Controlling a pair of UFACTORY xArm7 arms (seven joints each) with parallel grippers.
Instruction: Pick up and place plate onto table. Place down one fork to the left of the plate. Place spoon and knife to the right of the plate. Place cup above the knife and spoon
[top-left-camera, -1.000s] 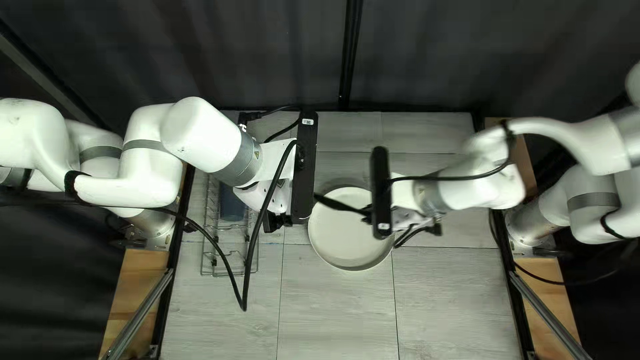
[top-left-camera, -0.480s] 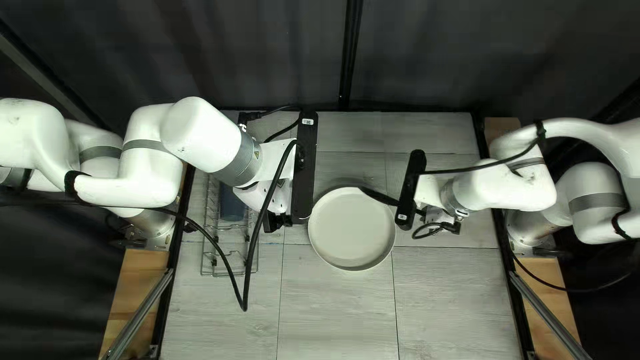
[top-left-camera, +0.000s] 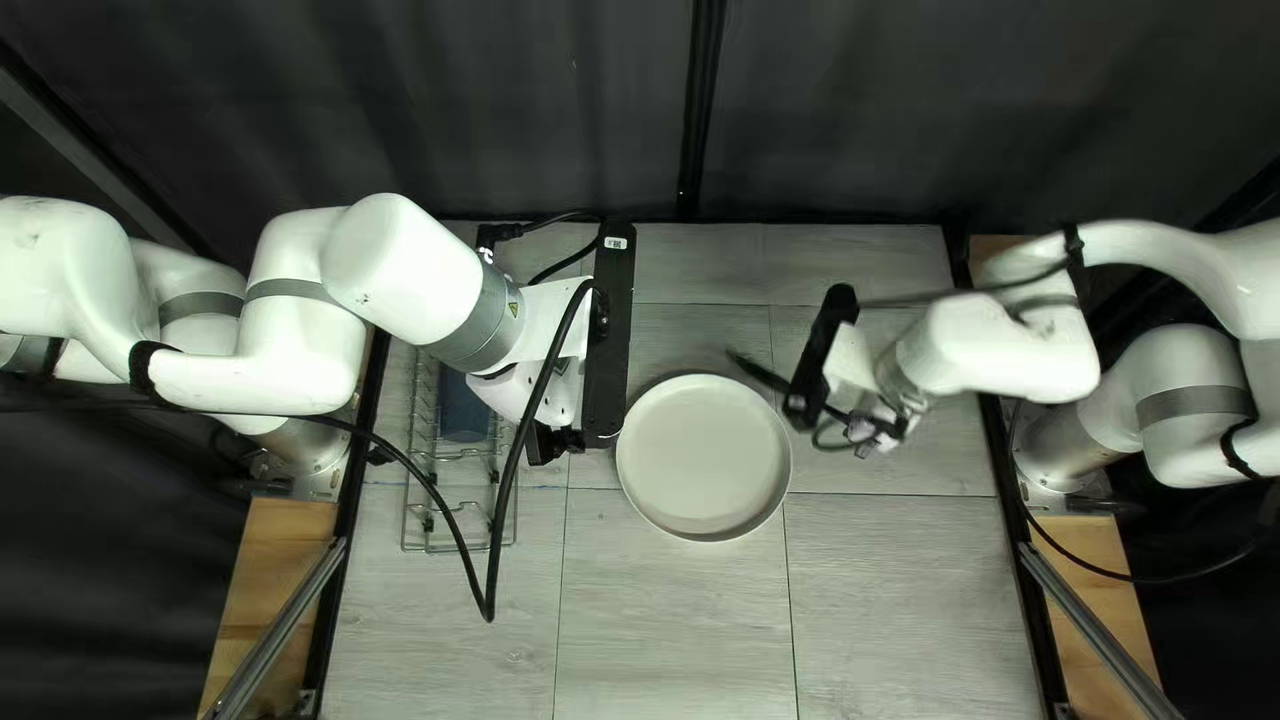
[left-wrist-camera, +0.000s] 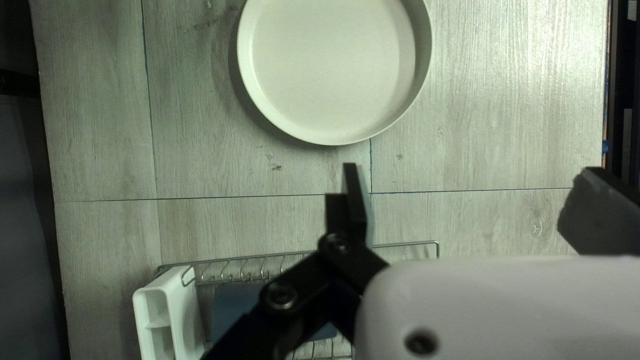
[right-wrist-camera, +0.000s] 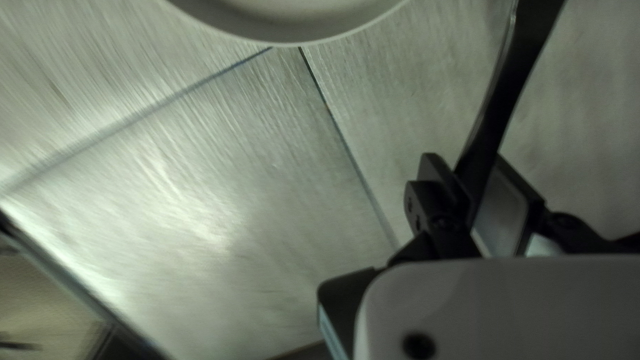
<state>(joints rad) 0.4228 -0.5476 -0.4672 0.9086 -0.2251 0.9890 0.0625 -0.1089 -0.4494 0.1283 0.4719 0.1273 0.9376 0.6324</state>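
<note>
Utensil in the right jaws, plate mid-desk

OK so, the right gripper [top-left-camera: 859, 422] has its jaws closed on a dark utensil [right-wrist-camera: 507, 93], long end sticking out ahead of them. Can't tell if it's the fork, spoon or knife. In the top left view that's right of center, with the utensil pointing toward the upper left, up off the desk [top-left-camera: 667, 627]. The plate [top-left-camera: 704, 456] is just beside it, flat and right side up, around the middle of the frame.

The left gripper [top-left-camera: 542, 446] is left of center with nothing in it, jaws spread wide. In its own wrist view the plate sits ahead of it, well apart from the jaws.

Under the left arm [top-left-camera: 407, 283], left of center, there's a wire dish rack [top-left-camera: 460, 547] with something blue [top-left-camera: 462, 411] in it, too covered up to name. The left wrist view also shows a white caddy [left-wrist-camera: 183, 300] at one end of the rack. Dark curtain [top-left-camera: 534, 107] along the top.
</note>
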